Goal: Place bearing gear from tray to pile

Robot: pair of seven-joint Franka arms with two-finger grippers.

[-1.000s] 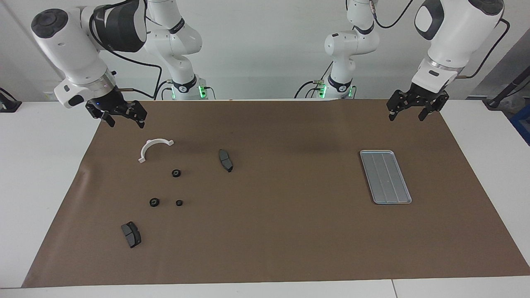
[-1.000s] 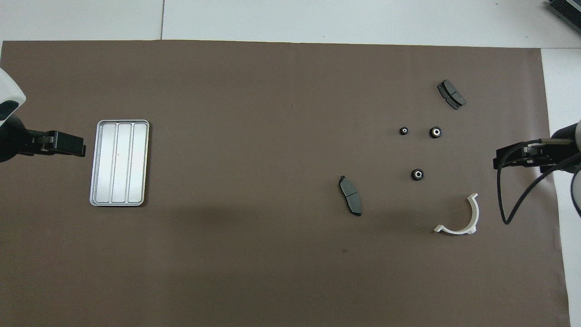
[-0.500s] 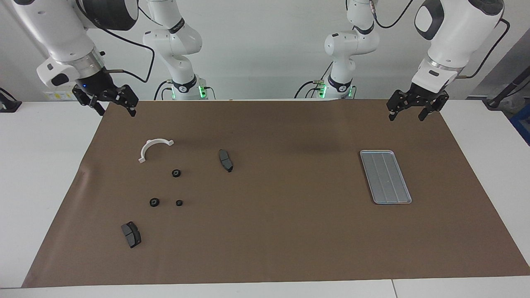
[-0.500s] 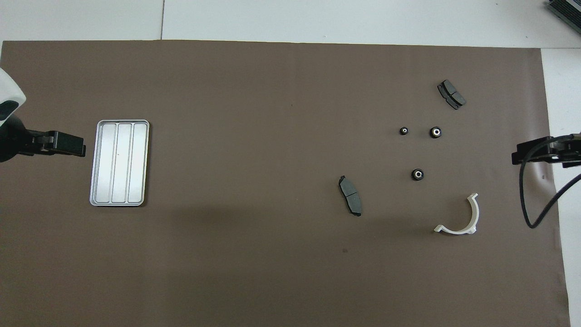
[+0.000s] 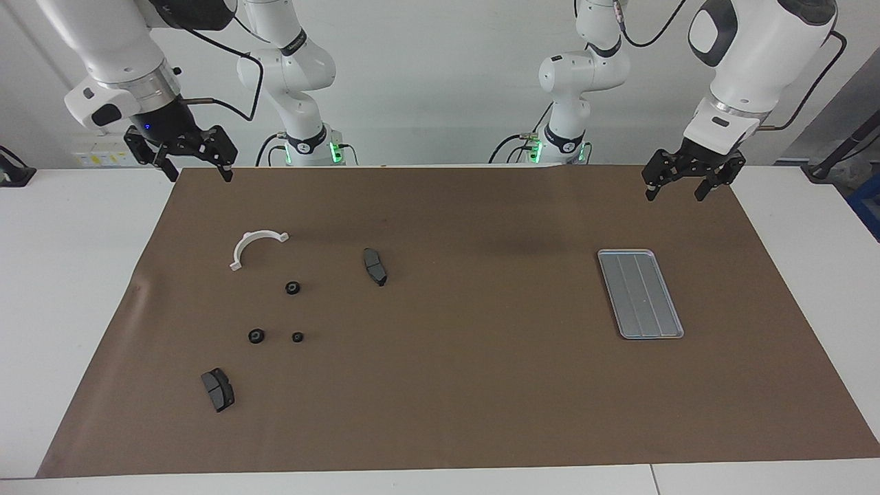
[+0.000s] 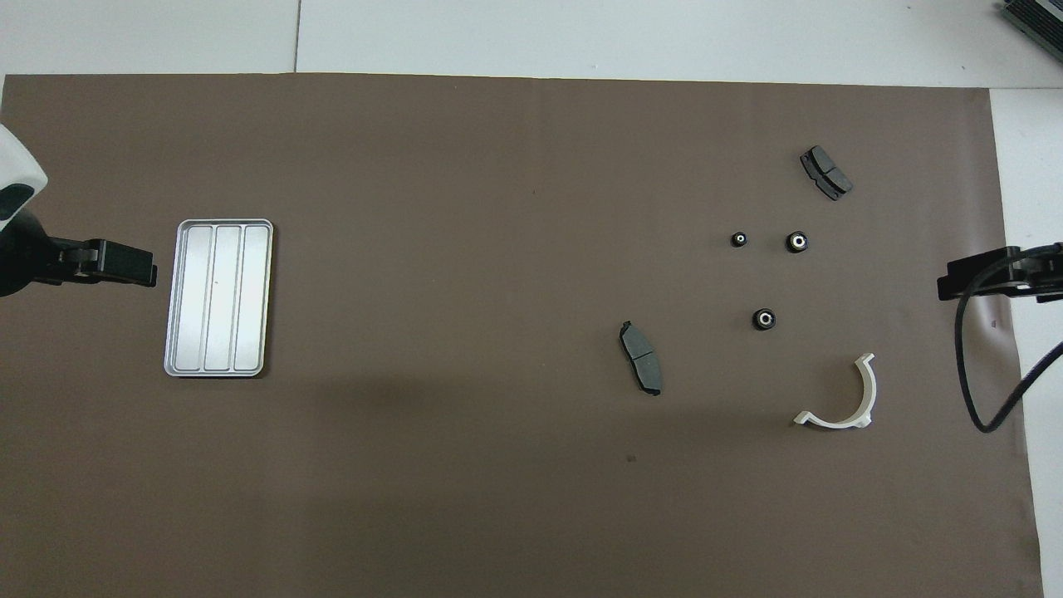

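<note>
Both tools, left (image 5: pixel 676 184) and right (image 5: pixel 196 166), spread and unladen above the mat's side edges; no legible writing.

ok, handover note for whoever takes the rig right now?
Left gripper: open, empty, raised over the mat edge near the tray.
Right gripper: open, empty, raised at the pile's end of the table.
Tray: nothing in it.
Pile: three gears, bracket and two pads on the mat.
Done: no gear left in the tray.
Left: nothing visible to move.
</note>
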